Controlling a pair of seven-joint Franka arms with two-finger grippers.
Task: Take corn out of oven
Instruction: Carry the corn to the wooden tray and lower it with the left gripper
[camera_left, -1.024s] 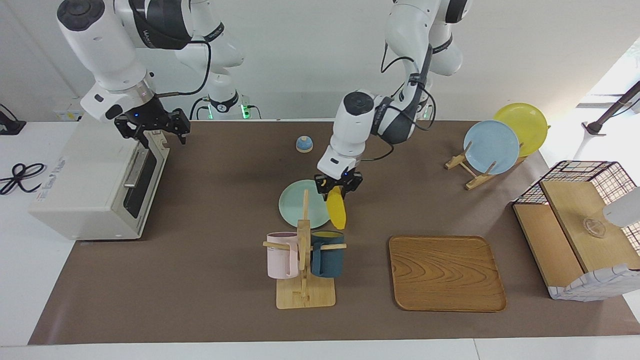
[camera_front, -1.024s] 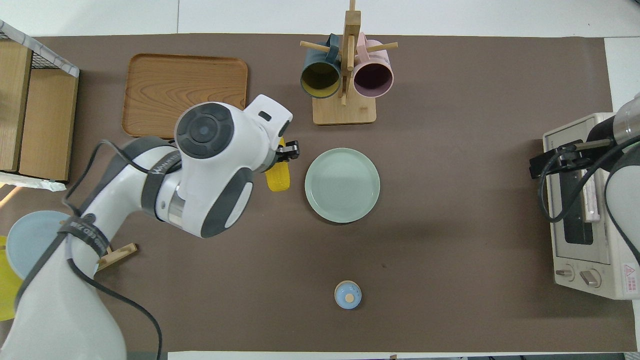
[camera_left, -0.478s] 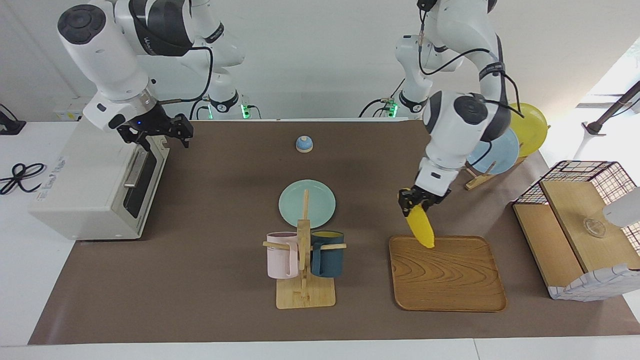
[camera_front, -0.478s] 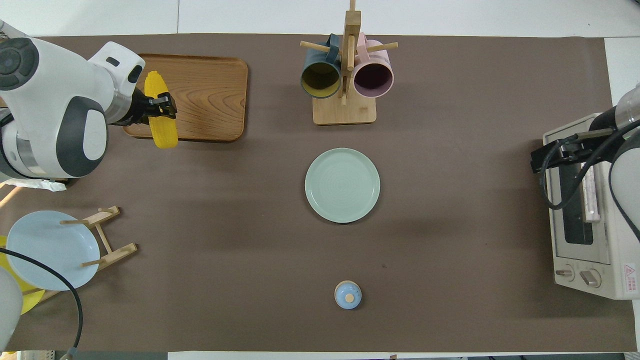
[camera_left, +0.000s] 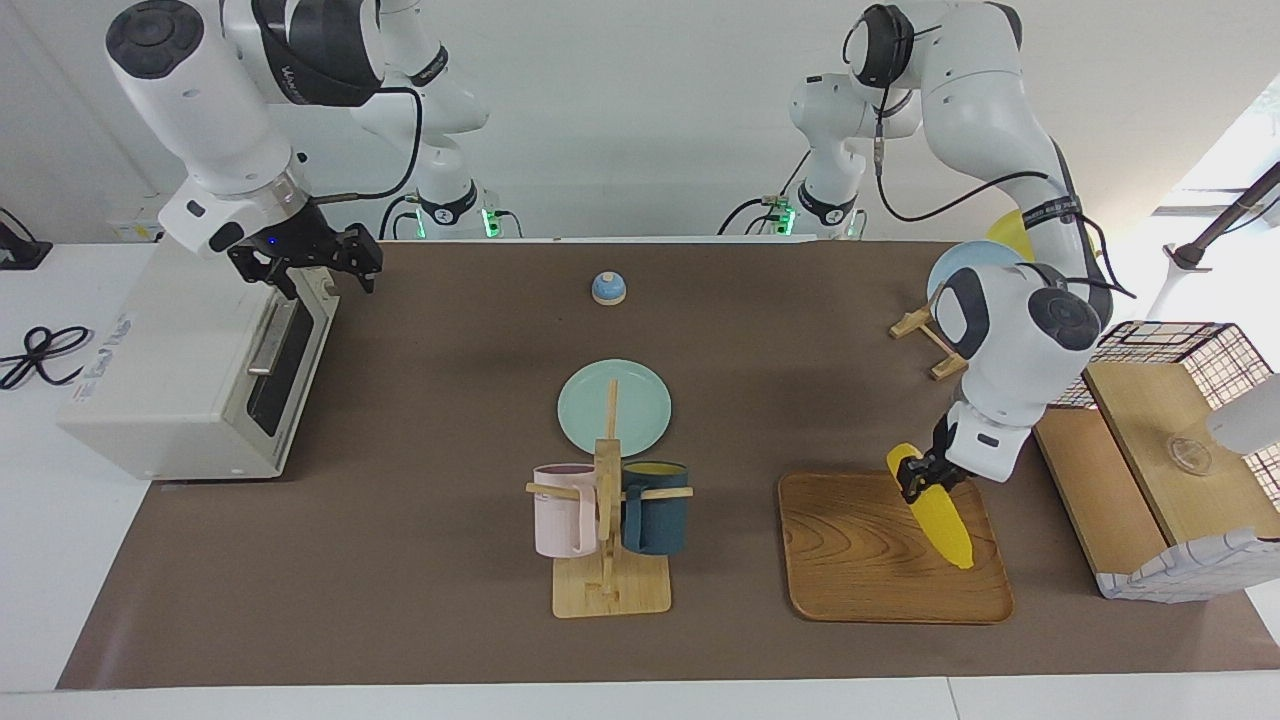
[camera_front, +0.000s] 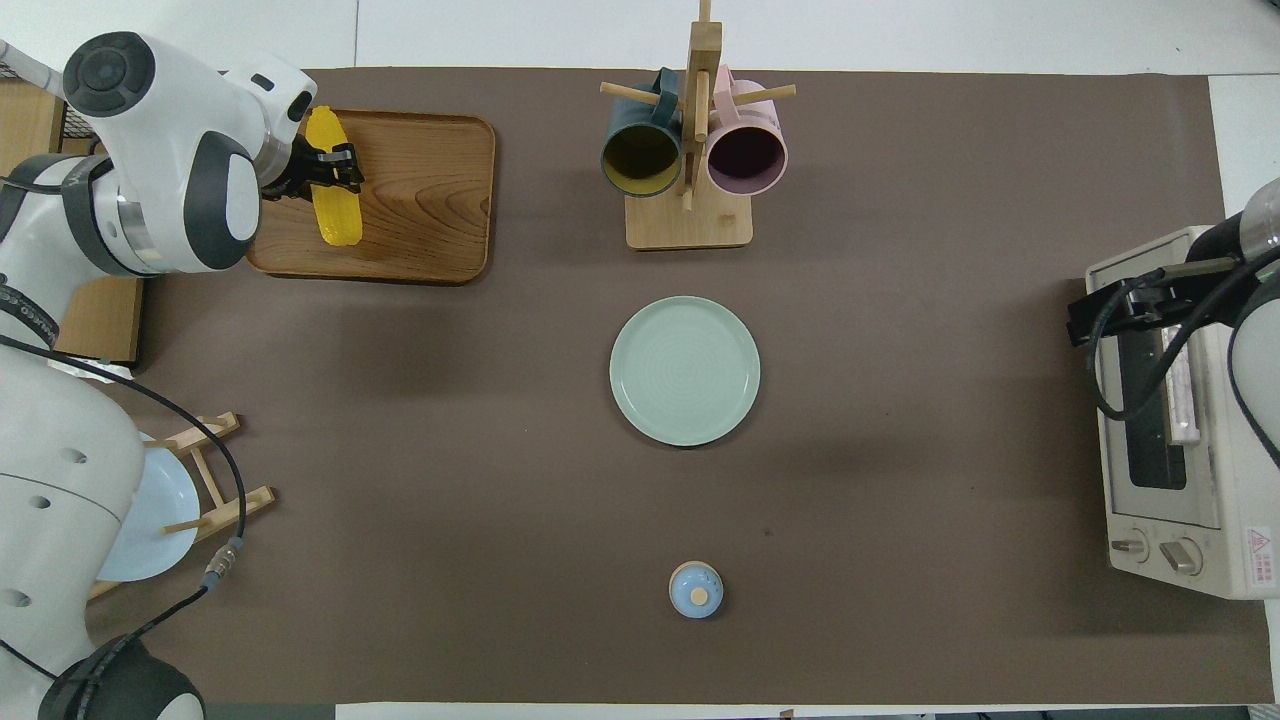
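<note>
1. The left gripper (camera_left: 917, 474) is clamped tight on the upper part of the bright yellow, tapered toy corn cob (camera_left: 941, 511), over the rectangular wooden tray (camera_left: 860, 560) with rounded corners.
2. The corn hangs tilted, its narrow tip pointing down toward the tray's edge on the facing camera's side; whether the tip touches the wood cannot be told.
3. In the overhead view the corn (camera_front: 330, 195) lies over the tray's left half, with the left gripper (camera_front: 325, 172) across its middle.
4. The boxy cream-white toaster oven (camera_left: 190, 370) with a dark glass door stands well apart from the tray, at the right arm's end of the table.
5. The right gripper (camera_left: 305, 262) waits over the oven's top front edge, its jaws spread wide and holding nothing.
6. Between tray and oven stand a wooden mug rack (camera_left: 608, 540) carrying a pink and a dark teal mug, and a round pale green plate (camera_left: 614, 405).
</note>
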